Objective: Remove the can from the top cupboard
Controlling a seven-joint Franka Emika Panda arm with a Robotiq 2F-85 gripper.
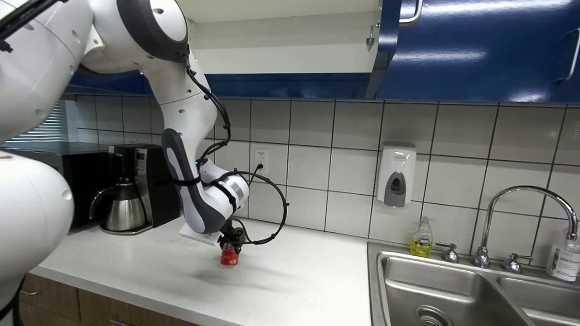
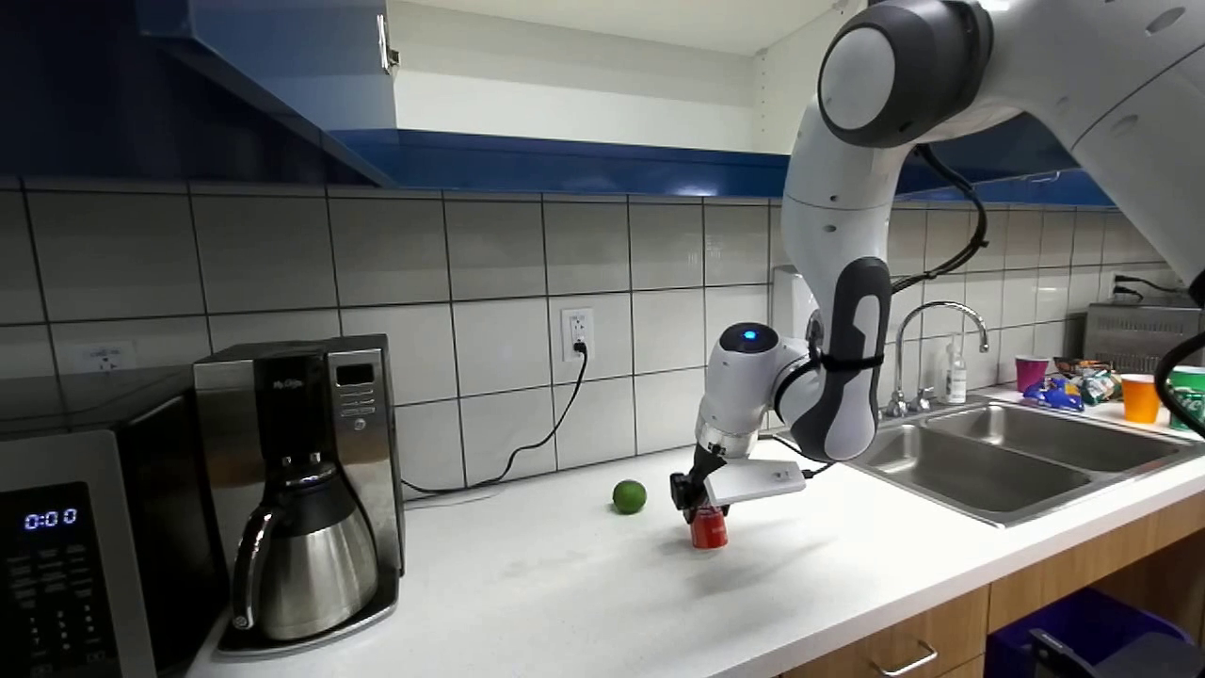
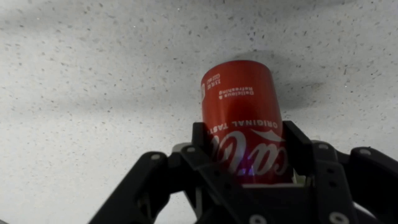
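The red can [image 1: 229, 257] stands upright at the counter in both exterior views [image 2: 710, 533]; I cannot tell whether its base touches the surface. My gripper [image 1: 231, 246] points down around its upper part, also in an exterior view [image 2: 706, 508]. In the wrist view the can [image 3: 239, 96] sits between my two fingers [image 3: 244, 133], which press against both sides. The can's silvery top is hidden inside the gripper. The top cupboard [image 1: 290, 50] is above the counter with its blue door open; its visible white interior [image 2: 574, 104] shows nothing inside.
A green round fruit [image 2: 629, 496] lies behind the can near the wall. A coffee maker [image 2: 315, 490] and microwave [image 2: 94, 546] stand at one end. The sink [image 1: 376, 271] with faucet [image 1: 487, 226] is at the other. A soap dispenser [image 1: 397, 174] hangs on the tiles.
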